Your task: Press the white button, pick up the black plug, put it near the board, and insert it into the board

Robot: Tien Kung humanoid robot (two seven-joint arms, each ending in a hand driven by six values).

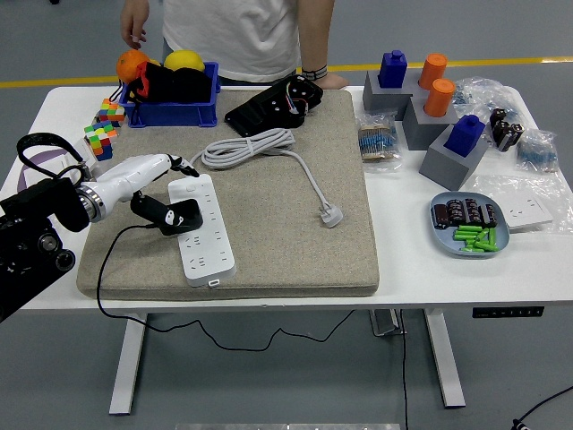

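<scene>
Low over the left side of the beige felt mat (269,179), the robot's white-shelled left hand (161,179) reaches in from the table's left edge, forearm nearly level. Its fingers are curled around a black plug (175,216), held against the left edge of the long white power strip (205,230), the plug's black cable trailing off the mat's front edge. Beyond it, a coiled grey cord (246,148) ends in a grey plug (332,215) near the mat's right edge. Behind the table's far edge stands a person (237,36).
</scene>
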